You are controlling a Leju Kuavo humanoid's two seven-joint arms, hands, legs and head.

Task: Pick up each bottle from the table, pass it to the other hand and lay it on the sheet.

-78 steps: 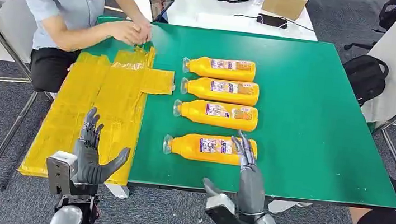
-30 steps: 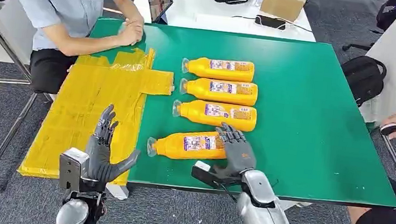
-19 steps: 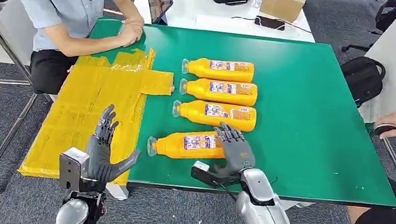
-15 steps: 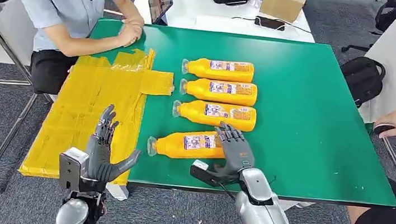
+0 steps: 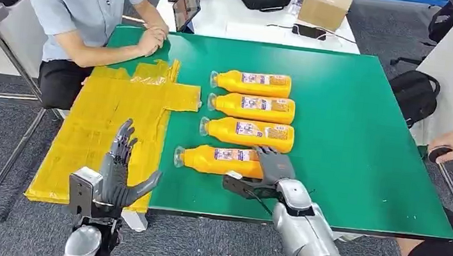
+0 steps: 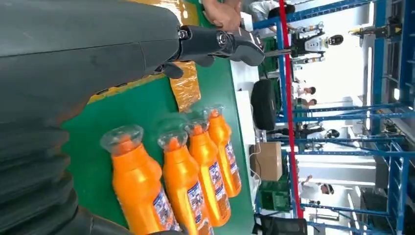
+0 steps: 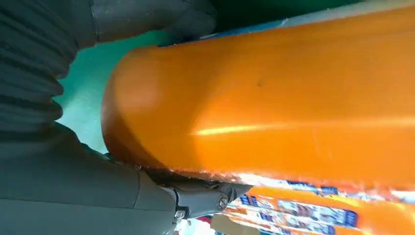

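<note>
With the right hand [image 5: 274, 167] wrapped around the base end of the nearest bottle [image 5: 223, 160], lying on the green worktop [image 5: 363, 150], we're at pickup. Left hand [image 5: 117, 170] waits, fingers spread, holding nothing, by the yellow sheet [image 5: 102, 120]. Next: lift, hand across.

Bottles, four, orange liquid, clear caps, printed labels; all lying on their sides in a row mid-table, caps toward the sheet.
- Nearest bottle [image 5: 223, 160]: closest to the table's near edge, base end gripped by the right hand [image 5: 274, 169].
- Second bottle [image 5: 248, 133].
- Third bottle [image 5: 252, 107].
- Farthest bottle [image 5: 251, 82].

Sheet [image 5: 111, 124]: yellow, crinkled, flat along the table's left edge.
</note>
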